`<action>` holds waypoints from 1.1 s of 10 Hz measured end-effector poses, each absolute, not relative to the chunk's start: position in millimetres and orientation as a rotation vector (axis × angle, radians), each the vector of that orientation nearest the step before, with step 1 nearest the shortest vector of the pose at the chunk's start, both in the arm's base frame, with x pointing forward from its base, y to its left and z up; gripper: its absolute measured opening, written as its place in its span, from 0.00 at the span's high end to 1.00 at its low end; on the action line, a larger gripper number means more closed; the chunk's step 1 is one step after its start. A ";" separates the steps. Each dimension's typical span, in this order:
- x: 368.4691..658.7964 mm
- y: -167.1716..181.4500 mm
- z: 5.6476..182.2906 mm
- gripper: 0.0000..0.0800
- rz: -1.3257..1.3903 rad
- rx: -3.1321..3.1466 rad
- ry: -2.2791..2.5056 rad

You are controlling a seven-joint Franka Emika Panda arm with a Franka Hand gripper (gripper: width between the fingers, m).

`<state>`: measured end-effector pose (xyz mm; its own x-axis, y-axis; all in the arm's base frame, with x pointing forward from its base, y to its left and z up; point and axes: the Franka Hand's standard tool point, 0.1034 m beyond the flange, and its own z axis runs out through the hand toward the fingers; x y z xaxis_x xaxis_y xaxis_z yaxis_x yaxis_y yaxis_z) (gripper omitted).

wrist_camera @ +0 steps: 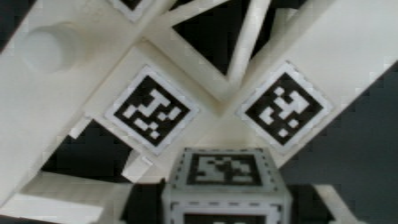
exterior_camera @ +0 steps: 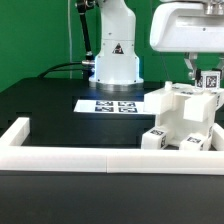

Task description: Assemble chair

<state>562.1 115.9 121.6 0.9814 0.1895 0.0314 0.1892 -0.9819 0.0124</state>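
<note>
Mid-assembly, and we read this as a joining step. The chair (exterior_camera: 185,118) is a chunky, part-built white structure on the black bench (exterior_camera: 45,105), at the exterior view's right, just behind the border rail (exterior_camera: 100,157) and beside the marker board (exterior_camera: 113,104). The gripper (exterior_camera: 197,72) hangs right over the top of the chair with its jaws drawn in. In the wrist view a tagged square bar (wrist_camera: 222,172) sits dead centre between what look like the finger bodies, so we take the gripper as clamped on that bar, though the contact faces are hidden. Past the bar the wrist view shows white struts and two tagged faces of the chair close up. The bar is at or just shy of the structure, and we can't tell if it's touching or seated. Two small tagged pieces (exterior_camera: 156,140) lie low at the chair's front near the rail, and we can't tell whether they're joined to it. Next move, our call: line the bar up with its socket, keep it square, and press or twist it in gently, since nothing visible pins the chair to the bench. The risk we see is a skewed entry jamming or dragging the chair toward the rail.
</note>
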 end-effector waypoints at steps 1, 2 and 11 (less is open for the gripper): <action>562.5 116.2 119.8 0.64 0.055 3.116 0.299; 565.0 116.1 119.6 0.64 0.074 3.115 0.300; 569.0 112.5 119.9 0.64 0.098 3.113 0.298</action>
<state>569.0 112.5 119.9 0.9799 0.1897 0.0613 0.1889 -0.9818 0.0190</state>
